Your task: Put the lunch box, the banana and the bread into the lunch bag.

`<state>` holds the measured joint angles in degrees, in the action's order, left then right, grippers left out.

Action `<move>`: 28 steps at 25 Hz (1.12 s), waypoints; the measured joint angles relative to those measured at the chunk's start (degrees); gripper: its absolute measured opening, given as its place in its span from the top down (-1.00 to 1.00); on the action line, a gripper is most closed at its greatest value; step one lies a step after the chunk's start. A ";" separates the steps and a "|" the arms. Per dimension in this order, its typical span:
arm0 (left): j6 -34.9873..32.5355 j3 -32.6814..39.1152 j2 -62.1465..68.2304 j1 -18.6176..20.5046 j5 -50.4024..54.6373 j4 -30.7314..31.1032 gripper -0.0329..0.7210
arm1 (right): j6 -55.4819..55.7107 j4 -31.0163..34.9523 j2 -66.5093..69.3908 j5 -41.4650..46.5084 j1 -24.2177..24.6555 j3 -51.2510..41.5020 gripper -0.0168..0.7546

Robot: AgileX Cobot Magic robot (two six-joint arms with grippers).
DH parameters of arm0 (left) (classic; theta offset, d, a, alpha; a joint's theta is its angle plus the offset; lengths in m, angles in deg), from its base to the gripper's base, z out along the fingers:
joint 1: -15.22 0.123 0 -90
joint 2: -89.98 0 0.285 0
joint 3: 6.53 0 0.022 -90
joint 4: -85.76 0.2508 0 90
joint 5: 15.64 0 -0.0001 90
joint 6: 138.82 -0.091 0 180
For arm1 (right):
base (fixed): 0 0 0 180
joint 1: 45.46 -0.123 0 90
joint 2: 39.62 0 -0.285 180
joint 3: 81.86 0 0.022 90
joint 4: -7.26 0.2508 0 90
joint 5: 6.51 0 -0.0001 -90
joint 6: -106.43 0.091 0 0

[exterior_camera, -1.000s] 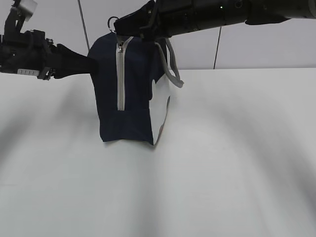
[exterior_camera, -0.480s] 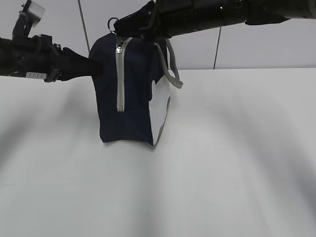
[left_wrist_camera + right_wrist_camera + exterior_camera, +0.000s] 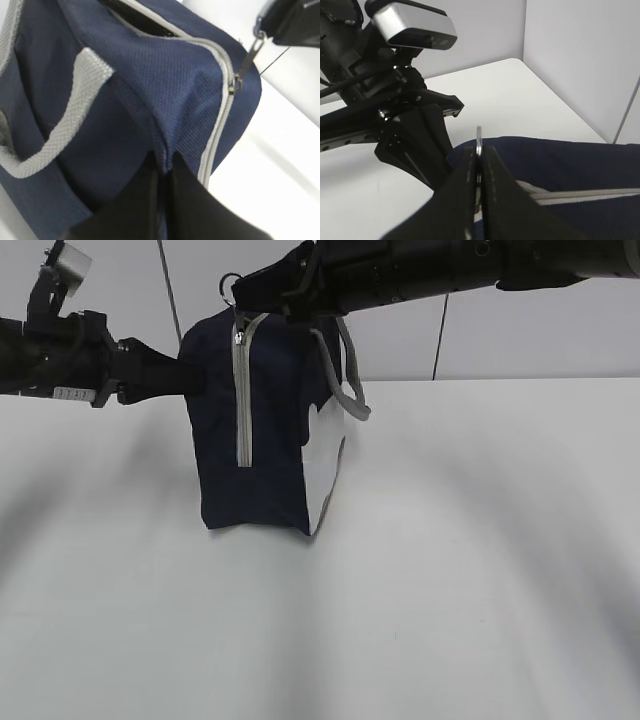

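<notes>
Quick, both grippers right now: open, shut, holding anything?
Left gripper: shut, pinching the lunch bag fabric.
Right gripper: shut on the zipper pull.

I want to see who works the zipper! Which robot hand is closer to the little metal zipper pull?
Right. The right end effector is shut on the zipper pull at the lunch bag's top. The left end effector pinches the bag's fabric farther along.

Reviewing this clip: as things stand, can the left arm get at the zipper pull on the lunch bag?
Probably not: the left gripper is pinching the lunch bag fabric at its end, and the right gripper already clamps the zipper pull.
</notes>
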<state>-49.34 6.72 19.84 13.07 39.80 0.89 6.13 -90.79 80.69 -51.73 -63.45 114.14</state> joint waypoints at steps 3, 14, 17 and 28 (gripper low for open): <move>0.21 0.00 0.00 0.00 0.21 -0.10 0.90 | 0.13 1.48 0.00 0.41 0.00 0.00 1.00; 4.43 -0.06 0.00 0.00 0.76 2.32 0.90 | 0.13 7.05 0.05 5.32 0.00 0.22 1.00; 5.01 -0.06 0.00 0.00 1.39 3.10 0.90 | 0.22 7.91 0.05 6.67 0.00 0.22 1.00; 7.57 -0.10 0.00 0.00 4.73 5.66 0.90 | 0.54 9.67 2.13 10.03 0.00 3.09 1.00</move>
<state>-41.78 6.61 19.84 13.07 44.53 6.55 6.67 -81.12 82.81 -41.70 -63.45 117.22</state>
